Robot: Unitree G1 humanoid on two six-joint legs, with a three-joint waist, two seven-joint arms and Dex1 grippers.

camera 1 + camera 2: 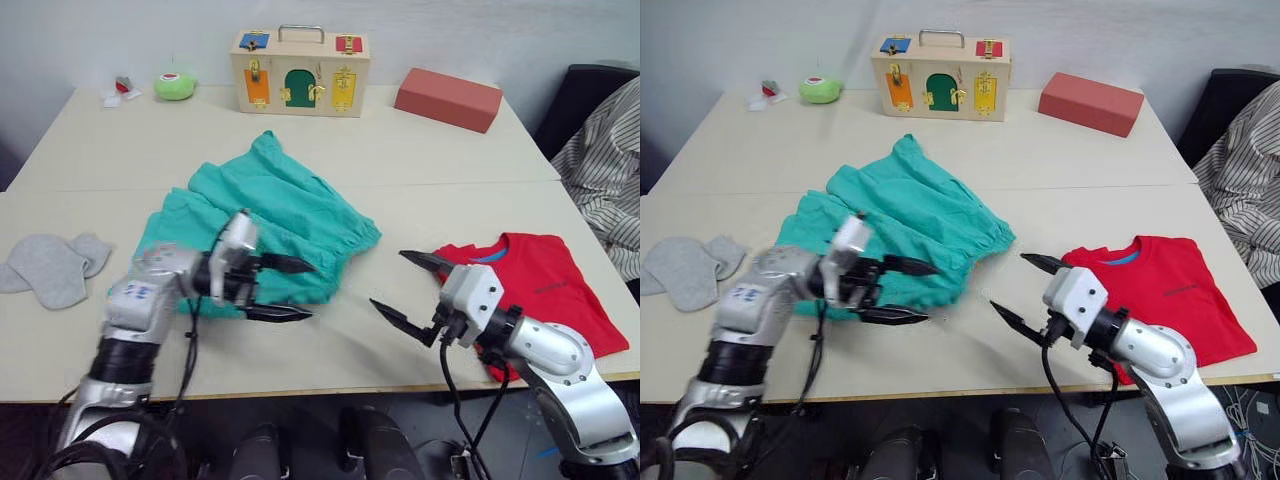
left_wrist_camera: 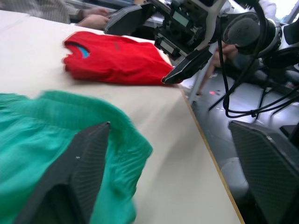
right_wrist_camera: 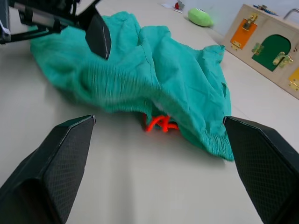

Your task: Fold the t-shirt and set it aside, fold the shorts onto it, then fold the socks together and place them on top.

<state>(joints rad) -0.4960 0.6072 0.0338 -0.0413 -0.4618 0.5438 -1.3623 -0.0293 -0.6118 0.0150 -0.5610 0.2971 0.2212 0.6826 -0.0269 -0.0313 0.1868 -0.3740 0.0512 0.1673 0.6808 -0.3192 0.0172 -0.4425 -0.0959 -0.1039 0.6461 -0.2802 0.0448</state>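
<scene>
Grippers first: the left gripper has its fingers spread at the near edge of the shorts, one finger over the teal cloth and one just off it, gripping nothing; it looks poised to take that hem for a fold. The right gripper hangs with fingers parted and empty over bare table between the shorts and the t-shirt, probably ready to help from the waistband side, where the orange drawstring peeks out. The t-shirt lies folded at the right near edge, apparently set aside as the base of the stack. To the left, well apart, the socks lie flat and overlapping. Farther back stand a wooden latch box, shut so its contents are hidden, a red block and a green lump.
</scene>
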